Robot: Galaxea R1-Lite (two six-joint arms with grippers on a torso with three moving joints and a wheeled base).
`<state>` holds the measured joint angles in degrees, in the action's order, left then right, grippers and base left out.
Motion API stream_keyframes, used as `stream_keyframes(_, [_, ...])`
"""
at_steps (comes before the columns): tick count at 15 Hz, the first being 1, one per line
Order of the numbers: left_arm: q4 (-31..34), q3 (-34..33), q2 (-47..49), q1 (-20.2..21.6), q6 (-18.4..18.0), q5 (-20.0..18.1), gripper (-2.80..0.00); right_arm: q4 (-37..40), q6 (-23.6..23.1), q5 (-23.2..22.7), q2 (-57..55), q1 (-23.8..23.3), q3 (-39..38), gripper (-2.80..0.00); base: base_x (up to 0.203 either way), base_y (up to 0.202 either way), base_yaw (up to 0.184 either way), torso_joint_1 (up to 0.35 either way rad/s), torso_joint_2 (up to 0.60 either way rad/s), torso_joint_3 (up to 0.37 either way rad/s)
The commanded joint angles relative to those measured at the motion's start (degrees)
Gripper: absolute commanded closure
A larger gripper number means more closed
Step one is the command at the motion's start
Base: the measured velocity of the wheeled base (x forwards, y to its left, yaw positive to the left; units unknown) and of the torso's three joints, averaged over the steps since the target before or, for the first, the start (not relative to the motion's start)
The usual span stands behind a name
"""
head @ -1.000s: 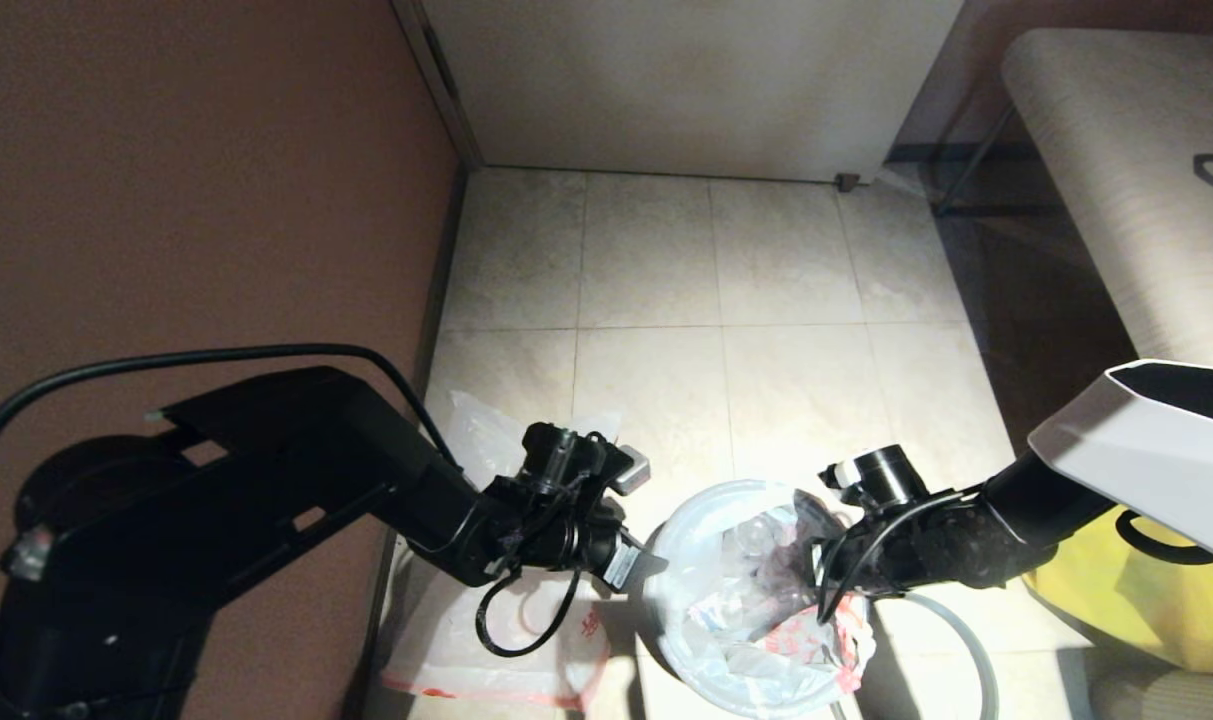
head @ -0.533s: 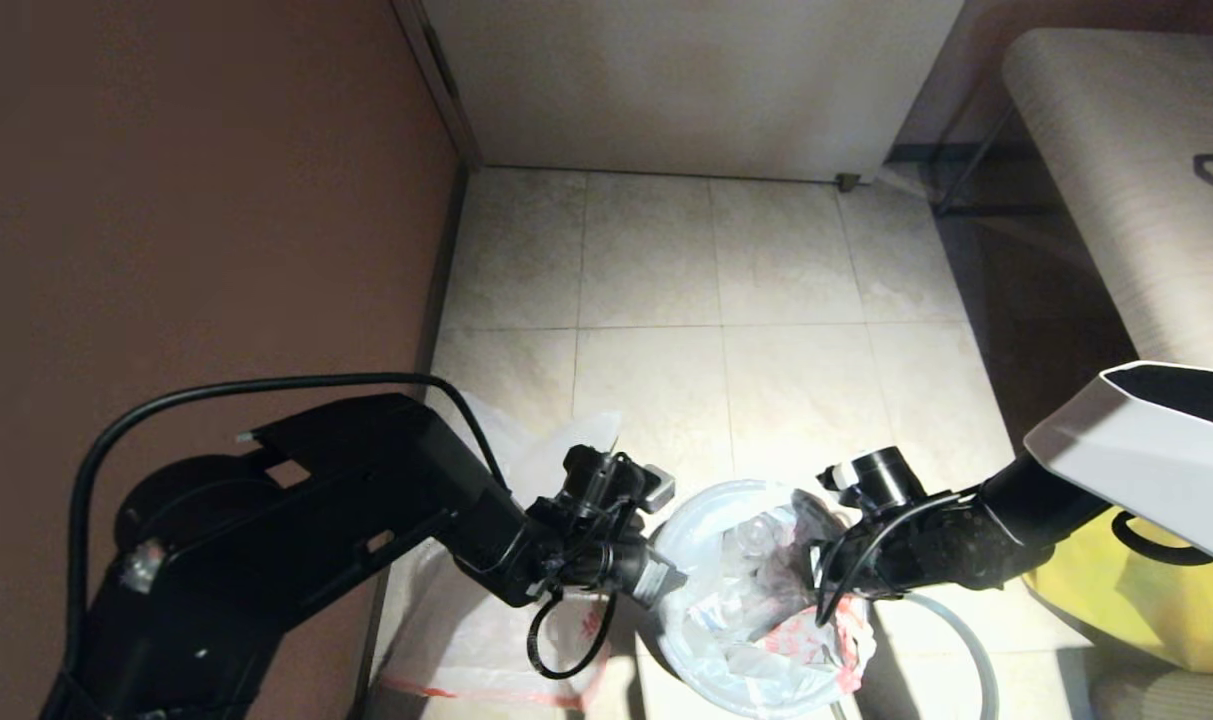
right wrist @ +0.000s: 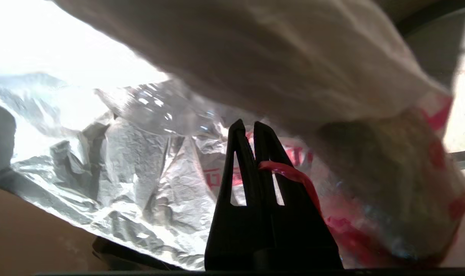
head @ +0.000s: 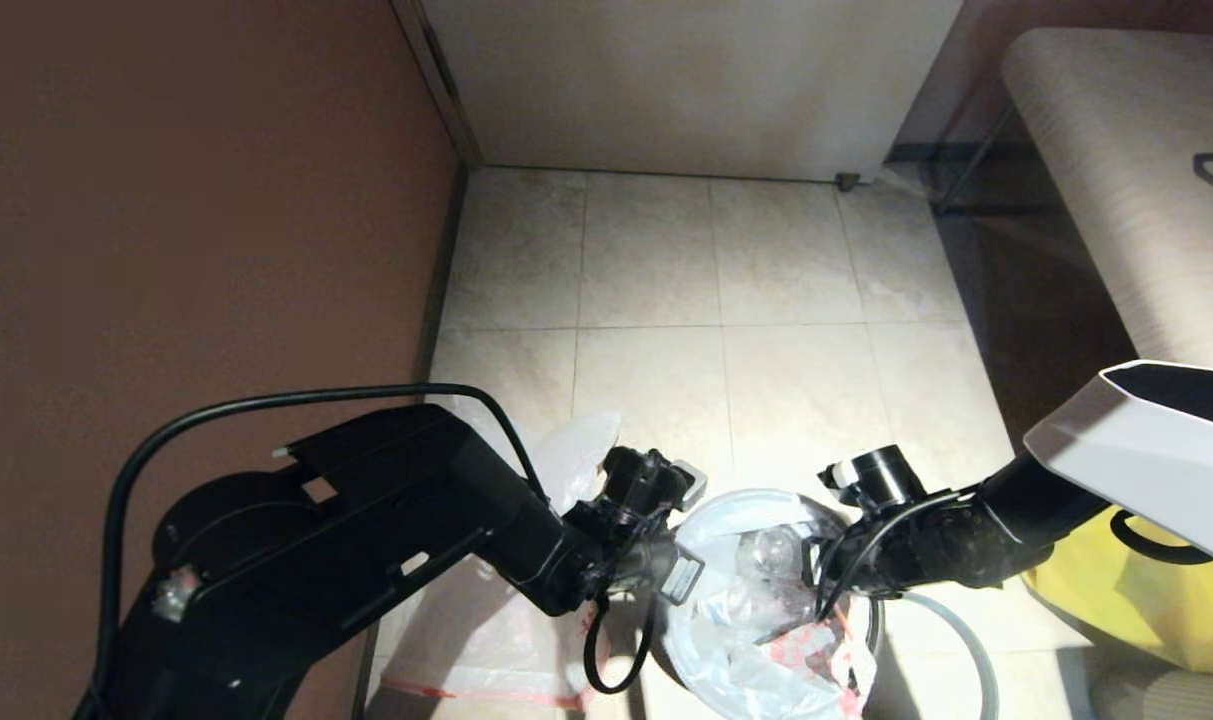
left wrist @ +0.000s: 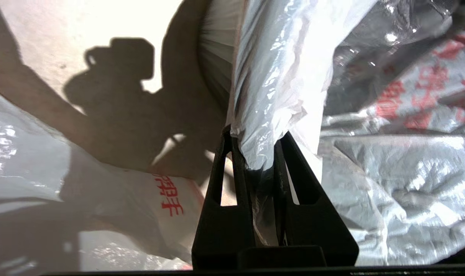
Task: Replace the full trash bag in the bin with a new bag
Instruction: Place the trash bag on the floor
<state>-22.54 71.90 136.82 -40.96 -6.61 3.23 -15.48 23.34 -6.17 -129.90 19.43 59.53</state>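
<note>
The full trash bag (head: 756,625) sits in the bin (head: 873,622), translucent white with red print and a clear bottle (head: 766,548) showing inside. My left gripper (head: 682,578) is at the bag's left rim. In the left wrist view the left gripper (left wrist: 255,136) is shut on a bunched fold of the bag's white plastic (left wrist: 270,96). My right gripper (head: 816,580) is at the bag's right side. In the right wrist view the right gripper (right wrist: 247,124) is shut on the bag's red drawstring (right wrist: 293,176). The new bag (head: 476,640) lies limp on the floor left of the bin.
A thin grey hoop (head: 976,645) lies on the floor right of the bin. A big yellow bag (head: 1146,600) sits at the far right under a pale table (head: 1136,200). A brown wall (head: 196,200) runs close along the left. Tiled floor (head: 716,300) stretches ahead.
My left arm has swung right from over the new bag to the bin, and its gripper now holds the full bag's left rim. The right arm has barely moved.
</note>
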Motion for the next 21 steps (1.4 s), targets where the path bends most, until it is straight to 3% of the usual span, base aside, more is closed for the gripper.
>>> stream_keyframes(1, [-0.1,0.7,1.0,-0.2,-0.1,0.4,0.00,-0.3,0.1,-0.1,0.0,0.0,0.0,0.00,0.000,0.000,0.000,0.000,0.00,0.000])
stream_keyframes(8, [-0.5,1.4,3.5,-2.2,-0.3,2.5,0.00,-0.2,3.5,-4.8,3.8,0.7,-0.1,0.00,0.000,0.000,0.000,0.000,0.00,0.000])
stream_keyframes(16, [-3.2,1.8,3.6,-1.4,-1.3,6.2,0.00,0.0,5.2,-10.0,11.3,0.6,-2.9,0.00,0.000,0.000,0.000,0.000,0.00,0.000])
stream_keyframes(19, [-3.3,1.0,3.5,-0.9,-1.2,7.8,0.00,-0.2,5.1,-15.1,15.5,0.4,-4.3,0.00,0.000,0.000,0.000,0.000,0.00,0.000])
stream_keyframes(21, [-3.3,0.8,2.8,-1.0,-1.3,8.1,0.00,-0.3,5.0,-20.9,19.0,0.4,-5.7,0.00,0.000,0.000,0.000,0.000,0.00,0.000])
